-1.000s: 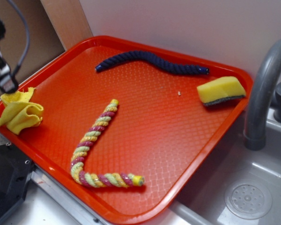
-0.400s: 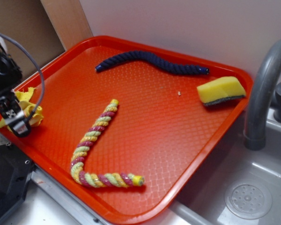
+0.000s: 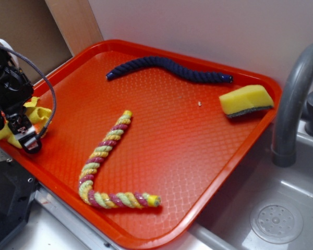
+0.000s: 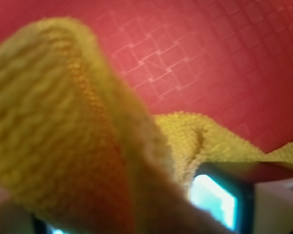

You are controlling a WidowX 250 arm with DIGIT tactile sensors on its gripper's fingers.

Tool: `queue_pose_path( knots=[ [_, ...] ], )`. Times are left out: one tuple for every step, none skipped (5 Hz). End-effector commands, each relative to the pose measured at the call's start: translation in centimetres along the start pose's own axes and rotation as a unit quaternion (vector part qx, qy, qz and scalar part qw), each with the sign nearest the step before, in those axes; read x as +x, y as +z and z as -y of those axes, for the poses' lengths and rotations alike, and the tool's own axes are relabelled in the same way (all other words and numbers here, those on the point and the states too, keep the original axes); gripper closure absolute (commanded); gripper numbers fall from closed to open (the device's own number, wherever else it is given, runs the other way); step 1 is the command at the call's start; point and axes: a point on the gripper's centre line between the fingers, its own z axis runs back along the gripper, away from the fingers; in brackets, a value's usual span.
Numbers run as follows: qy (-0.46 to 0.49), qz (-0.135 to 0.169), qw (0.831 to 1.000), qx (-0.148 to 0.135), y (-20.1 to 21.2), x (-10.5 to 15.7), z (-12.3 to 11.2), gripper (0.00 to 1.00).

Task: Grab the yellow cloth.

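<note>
The yellow cloth (image 3: 35,115) lies crumpled at the left edge of the red tray (image 3: 198,156), which takes up most of the desk beside the sink (image 3: 281,219). The gripper (image 3: 22,136) is down on top of the cloth, hiding much of it in the exterior view. In the wrist view a thick fold of the cloth (image 4: 53,131) fills the space right in front of the camera, with a finger tip (image 4: 273,195) showing at the lower right. How wide the jaws stand, and whether they have bitten on fabric, I cannot tell from either view.

The main risk is a thin grasp: if the jaws catch only a loose outer fold, the rag may slide out when lifted. Because the cloth sits against the tray's raised rim, a finger could also jam on the rim or press into the tray floor. The twisted rope (image 3: 107,166) lies well apart, so snagging it seems unlikely.
</note>
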Motion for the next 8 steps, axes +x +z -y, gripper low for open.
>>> queue_pose_path(
  knots=[
    [0.004, 0.007, 1.0, 0.009, 0.6, -0.3, -0.2, 1.0],
    [0.01, 0.009, 1.0, 0.009, 1.2, -0.1, -0.5, 1.0],
    [0.052, 0.054, 0.997, 0.013, 6.0, 1.4, -0.2, 1.0],
    [0.101, 0.105, 0.989, 0.033, 11.2, 3.8, 1.3, 1.0],
    [0.114, 0.091, 0.988, 0.057, 16.0, 6.7, 2.6, 1.0],
    [0.125, 0.053, 0.989, 0.059, 18.6, 11.2, 4.1, 1.0],
    [0.137, 0.055, 0.989, 0.019, 21.2, 14.1, 4.9, 1.0],
    [0.168, 0.024, 0.985, -0.019, 22.4, 16.1, 6.3, 1.0]
  ],
)
